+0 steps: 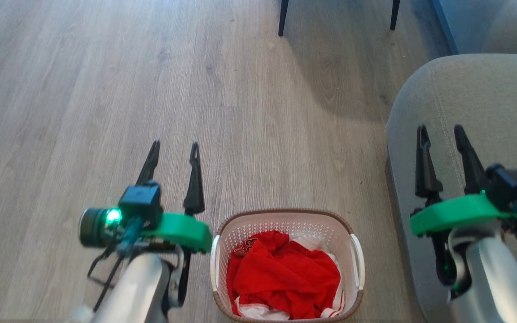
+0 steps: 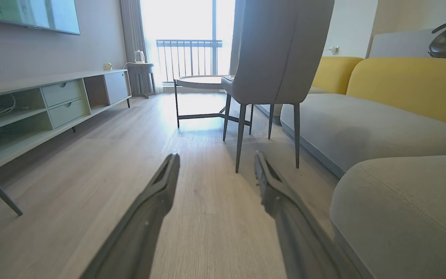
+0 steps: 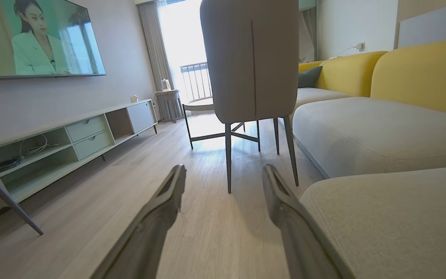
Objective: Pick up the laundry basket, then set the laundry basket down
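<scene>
White perforated plastic laundry basket (image 1: 285, 224) w/ brown rim, sitting on wood floor (image 1: 106, 89) nearest the robot, btwn both arms, red clothes (image 1: 281, 273) inside. Left gripper (image 1: 174, 146) & right gripper (image 1: 440, 129) either side, jaws wide, holding nothing, apart from handles. Grey sofa (image 1: 478, 98) at right, chair legs (image 1: 282, 18) beyond. Pickup not yet begun; lift & set-down both left.

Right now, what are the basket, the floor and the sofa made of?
The basket looks like smooth white plastic, with rows of little holes. Its brown rim looks woven, but may be moulded plastic too. The floor is pale grey wood-look planks, matt, with grain lines and seams; it could be laminate. The sofa looks like grey woven cloth, dull and soft, with a stitched seam.
</scene>
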Robot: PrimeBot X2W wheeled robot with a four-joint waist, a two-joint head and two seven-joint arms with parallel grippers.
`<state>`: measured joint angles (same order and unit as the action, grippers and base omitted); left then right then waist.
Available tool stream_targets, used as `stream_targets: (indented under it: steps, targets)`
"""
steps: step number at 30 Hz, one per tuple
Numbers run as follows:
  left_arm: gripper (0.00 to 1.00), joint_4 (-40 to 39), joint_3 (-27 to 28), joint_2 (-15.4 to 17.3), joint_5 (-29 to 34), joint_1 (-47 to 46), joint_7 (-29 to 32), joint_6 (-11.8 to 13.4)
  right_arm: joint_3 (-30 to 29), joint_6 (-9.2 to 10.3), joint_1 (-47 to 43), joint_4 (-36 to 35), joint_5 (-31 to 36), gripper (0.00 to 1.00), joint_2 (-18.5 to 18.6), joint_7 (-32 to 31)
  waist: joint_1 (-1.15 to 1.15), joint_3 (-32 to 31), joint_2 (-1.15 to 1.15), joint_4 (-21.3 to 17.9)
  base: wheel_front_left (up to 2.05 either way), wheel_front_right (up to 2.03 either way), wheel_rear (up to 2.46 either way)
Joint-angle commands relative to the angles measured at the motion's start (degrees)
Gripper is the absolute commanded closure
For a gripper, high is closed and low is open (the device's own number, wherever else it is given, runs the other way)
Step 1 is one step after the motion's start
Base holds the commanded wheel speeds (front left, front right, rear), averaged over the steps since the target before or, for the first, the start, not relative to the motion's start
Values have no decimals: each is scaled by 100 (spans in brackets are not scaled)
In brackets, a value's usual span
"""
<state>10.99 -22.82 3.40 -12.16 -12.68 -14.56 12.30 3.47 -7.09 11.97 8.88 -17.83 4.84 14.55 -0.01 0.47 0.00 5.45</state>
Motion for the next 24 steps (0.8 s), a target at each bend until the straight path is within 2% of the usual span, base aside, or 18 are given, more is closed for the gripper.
stream_targets:
  steps: [1, 4, 7, 24]
  targets:
    - [0, -398, 388, -17, -12, -2, -43, -55, 32, -40, -53, -354, 77, 0, -80, 44, 1, -1, 0, 3, 0, 0, 0]
    - [0, -833, 554, -44, 149, 283, -43, -179, -98, -40, -313, -577, 123, 0, -138, 44, 1, -5, 0, -10, 0, 0, 0]
    - [0, -1043, 570, -49, 49, 540, -43, -137, -231, -40, -538, -655, 119, 0, -174, 44, 1, -17, 0, -27, 0, 0, 0]
    - [0, -752, 552, -52, -78, 875, -43, -61, -342, -40, -917, -539, 172, 0, -195, 45, 1, -73, 0, -105, 0, 0, 0]
